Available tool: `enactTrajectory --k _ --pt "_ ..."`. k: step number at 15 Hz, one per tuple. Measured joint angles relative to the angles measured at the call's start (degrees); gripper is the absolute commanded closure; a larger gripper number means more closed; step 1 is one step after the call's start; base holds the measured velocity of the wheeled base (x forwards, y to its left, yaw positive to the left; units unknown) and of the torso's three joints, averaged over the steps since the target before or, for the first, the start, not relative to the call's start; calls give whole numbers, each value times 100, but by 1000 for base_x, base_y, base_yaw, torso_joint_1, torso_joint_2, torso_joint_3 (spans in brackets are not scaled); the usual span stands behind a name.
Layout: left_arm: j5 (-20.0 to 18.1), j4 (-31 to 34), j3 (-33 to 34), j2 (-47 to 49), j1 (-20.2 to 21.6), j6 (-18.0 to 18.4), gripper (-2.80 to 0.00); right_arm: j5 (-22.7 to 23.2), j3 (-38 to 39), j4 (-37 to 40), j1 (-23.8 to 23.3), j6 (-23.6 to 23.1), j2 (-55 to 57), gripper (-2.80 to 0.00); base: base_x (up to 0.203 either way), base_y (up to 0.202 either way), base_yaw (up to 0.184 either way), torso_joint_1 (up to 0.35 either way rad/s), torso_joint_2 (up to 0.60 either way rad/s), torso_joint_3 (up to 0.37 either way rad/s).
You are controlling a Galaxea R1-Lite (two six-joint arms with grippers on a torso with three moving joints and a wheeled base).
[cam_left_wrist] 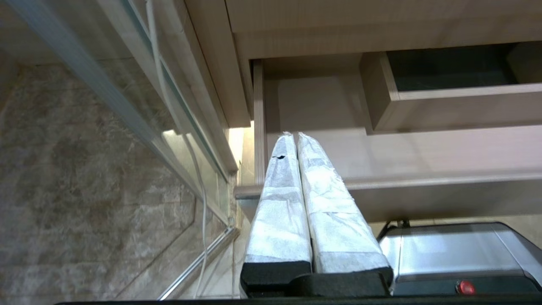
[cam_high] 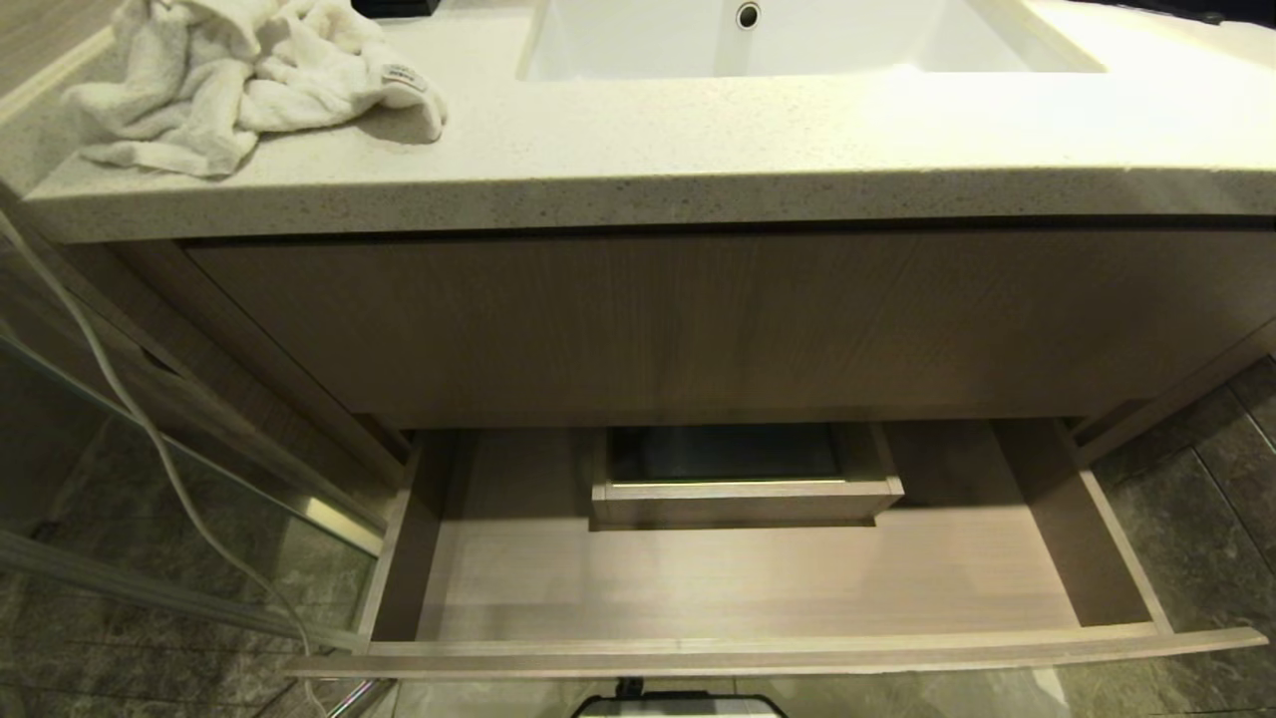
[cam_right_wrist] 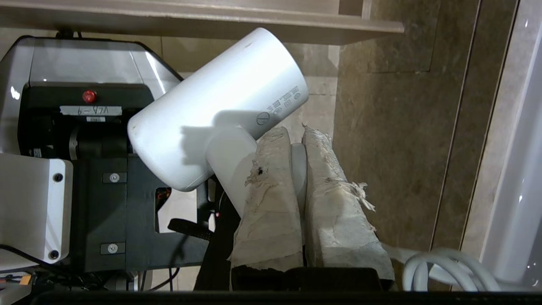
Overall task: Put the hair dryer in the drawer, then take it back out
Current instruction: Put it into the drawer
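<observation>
Hanging in the right gripper [cam_right_wrist: 296,140], the hair dryer [cam_right_wrist: 218,106] has its slim handle pinched between the closed fingers [cam_right_wrist: 271,186], below the front edge of the drawer [cam_high: 758,653]; the drawer stands pulled out under the counter [cam_high: 698,170]; the left gripper [cam_left_wrist: 295,137] is pressed shut on nothing, just beside the drawer's left corner; a white towel [cam_high: 239,80] lies on the counter.

We see the white cylindrical hair dryer [cam_right_wrist: 216,110] only in the right wrist view; its slim handle is mostly hidden between the taped fingers [cam_right_wrist: 266,199]. The beige wood-grain drawer [cam_high: 758,578] has its rear hidden under the panel above it.
</observation>
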Motion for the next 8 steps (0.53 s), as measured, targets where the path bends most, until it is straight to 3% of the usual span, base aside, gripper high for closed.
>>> enactTrajectory --k 2,4,6,8 --pt "0 5 0 -2 0 0 0 1 4 -7 -5 2 11 0 0 0 0 130 28 438" --pt "0 10 0 -2 0 4 0 -22 -6 59 9 4 -4 0 0 0 0 431 1 307" --pt "0 4 0 0 0 0 0 -20 -4 98 -18 20 58 0 0 0 0 261 36 80" --pt "0 0 0 0 0 2 0 -152 -40 262 -5 29 151 0 0 0 0 56 0 46"
